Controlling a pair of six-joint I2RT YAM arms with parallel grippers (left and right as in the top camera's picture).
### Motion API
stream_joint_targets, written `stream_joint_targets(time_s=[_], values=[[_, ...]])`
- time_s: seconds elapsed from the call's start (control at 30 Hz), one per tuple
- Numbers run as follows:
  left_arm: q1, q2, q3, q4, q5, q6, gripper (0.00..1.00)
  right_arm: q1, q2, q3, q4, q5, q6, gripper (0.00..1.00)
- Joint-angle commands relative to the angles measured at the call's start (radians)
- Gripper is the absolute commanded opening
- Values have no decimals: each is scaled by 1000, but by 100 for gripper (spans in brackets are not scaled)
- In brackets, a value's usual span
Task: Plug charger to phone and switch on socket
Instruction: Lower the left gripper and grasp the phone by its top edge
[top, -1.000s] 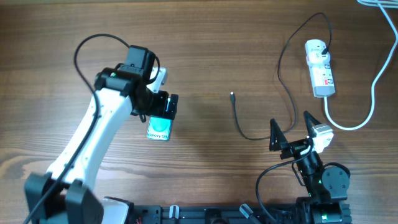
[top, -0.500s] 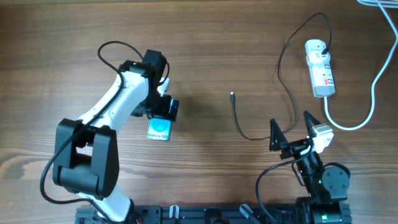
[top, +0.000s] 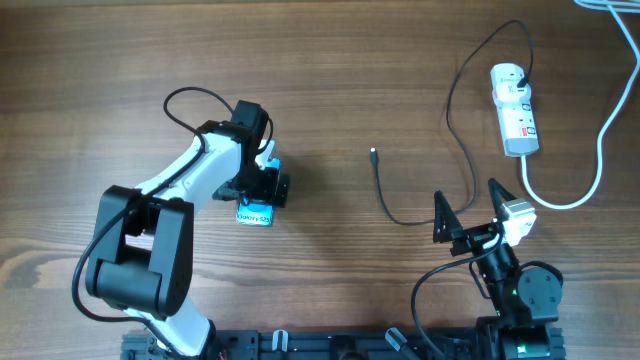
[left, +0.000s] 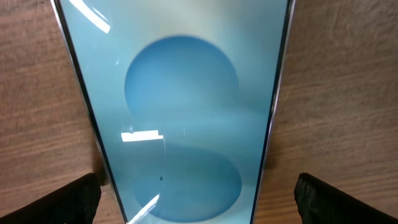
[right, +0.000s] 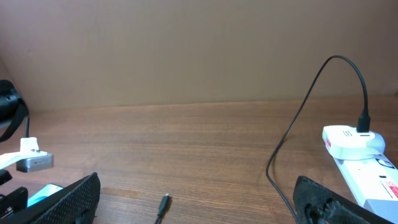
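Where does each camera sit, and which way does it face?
Overhead: above the table, looking straight down; left gripper and right gripper show.
Left wrist: close above the phone, facing down; fingertips at lower corners.
Right wrist: low, facing across the table to socket and charger; fingertips likewise.
Shared: overhead and right wrist both show socket, charger, phone.

1 phone, 1 charger, 1 socket, 1 white lead.
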Motion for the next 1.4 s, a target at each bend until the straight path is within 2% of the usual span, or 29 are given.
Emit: stream_joint_targets(time_s=[0.0, 0.23, 0.47, 0.77, 0.97, 1.23, 1.37], values=[[-5, 6, -44, 46, 13, -10, 100, 4, -5, -1, 2, 13, 1, 100], [-5, 7, -53, 111, 10, -10, 100, 4, -5, -1, 2, 13, 1, 100], [-5, 7, -53, 111, -40, -10, 100, 4, -5, -1, 2, 13, 1, 100], [-7, 25, -61, 113, -41, -37, 100, 4, -5, -1, 2, 13, 2, 100], [-11, 33, -132, 175, -37, -38, 100, 4, -5, -1, 2, 13, 1, 100], [-11, 33, -132, 155, -37, -63, 100, 4, -5, -1, 2, 13, 1, 100], [-11, 33, -136, 155, -37, -63, 96, 4, -5, -1, 2, 13, 1, 100]])
